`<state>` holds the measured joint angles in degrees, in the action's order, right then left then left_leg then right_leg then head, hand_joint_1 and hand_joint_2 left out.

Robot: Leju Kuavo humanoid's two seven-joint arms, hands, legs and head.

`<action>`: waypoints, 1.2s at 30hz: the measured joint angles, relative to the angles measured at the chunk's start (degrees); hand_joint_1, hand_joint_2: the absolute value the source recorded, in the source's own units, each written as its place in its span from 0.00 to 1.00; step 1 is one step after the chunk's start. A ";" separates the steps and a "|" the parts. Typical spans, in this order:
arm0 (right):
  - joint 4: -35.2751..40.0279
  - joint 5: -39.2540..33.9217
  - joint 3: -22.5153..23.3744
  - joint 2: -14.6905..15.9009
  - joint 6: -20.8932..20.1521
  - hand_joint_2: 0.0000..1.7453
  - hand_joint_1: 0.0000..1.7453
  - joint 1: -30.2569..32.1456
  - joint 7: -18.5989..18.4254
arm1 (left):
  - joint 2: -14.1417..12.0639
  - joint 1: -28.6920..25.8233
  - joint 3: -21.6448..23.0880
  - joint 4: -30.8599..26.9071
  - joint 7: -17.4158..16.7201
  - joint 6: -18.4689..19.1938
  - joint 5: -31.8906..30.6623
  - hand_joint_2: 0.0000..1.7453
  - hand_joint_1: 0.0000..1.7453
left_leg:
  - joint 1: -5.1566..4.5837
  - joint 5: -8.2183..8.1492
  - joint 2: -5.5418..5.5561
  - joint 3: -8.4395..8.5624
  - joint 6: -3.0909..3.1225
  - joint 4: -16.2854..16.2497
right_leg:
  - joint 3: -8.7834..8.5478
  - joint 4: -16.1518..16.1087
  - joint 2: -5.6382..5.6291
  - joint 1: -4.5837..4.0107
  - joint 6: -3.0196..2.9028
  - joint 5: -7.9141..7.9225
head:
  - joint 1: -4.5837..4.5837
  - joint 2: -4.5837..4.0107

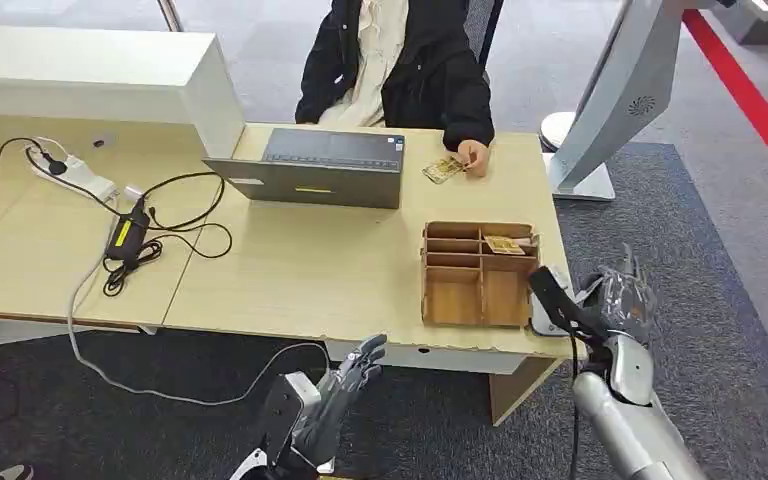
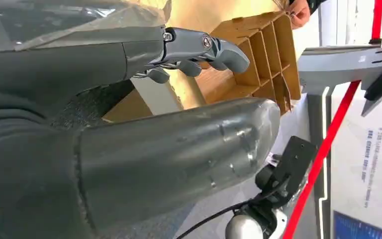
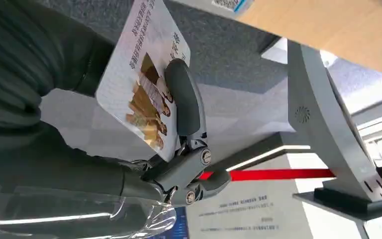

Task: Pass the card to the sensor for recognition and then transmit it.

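Below the desk (image 1: 290, 290) edge, the left hand (image 1: 345, 385) hangs with fingers loosely spread, holding nothing. Farther right sits the wooden organizer (image 1: 478, 273), one card inside, with a person's hand (image 1: 473, 156) on another card beyond it. The right hand (image 3: 179, 164) pinches the card (image 3: 142, 74) by one edge beside the desk corner. That thin grip could slip while swinging toward the small white sensor on the desk, dropping the card.
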<state>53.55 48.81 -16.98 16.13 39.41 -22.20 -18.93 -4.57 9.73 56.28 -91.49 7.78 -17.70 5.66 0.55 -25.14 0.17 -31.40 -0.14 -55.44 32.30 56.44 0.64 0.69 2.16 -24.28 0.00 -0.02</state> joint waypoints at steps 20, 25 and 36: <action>-6.60 -3.04 -4.02 -1.31 -0.63 1.00 1.00 -1.72 1.75 | -0.04 0.42 0.57 -0.46 -1.11 -1.11 0.68 0.00 0.00 | 0.00 0.00 -0.01 0.06 0.00 0.00 | -0.04 -0.01 0.00 0.00 0.00 0.00 | 0.00 0.00; -7.25 -3.19 -4.57 -1.46 0.13 1.00 1.00 -2.44 2.01 | -0.07 0.48 0.72 -0.46 -1.11 -1.18 1.11 0.00 0.00 | 0.00 0.00 -0.01 0.09 0.00 0.00 | -0.06 -0.01 0.00 0.00 0.00 0.00 | 0.00 0.00; -6.19 0.74 -5.24 -1.40 0.31 1.00 1.00 -4.56 0.57 | -0.07 1.22 1.64 -0.46 -0.57 -0.81 1.27 0.00 0.00 | 0.00 0.00 0.00 0.05 0.00 -0.01 | -0.06 0.01 0.00 0.00 0.00 0.01 | 0.00 0.00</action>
<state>47.36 49.55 -22.23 14.73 39.72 -26.76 -18.36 -4.63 10.95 57.92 -91.95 7.21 -18.51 6.93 0.54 -25.14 0.17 -31.34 -0.14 -55.45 32.24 56.45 0.63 0.70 2.16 -24.27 0.00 -0.02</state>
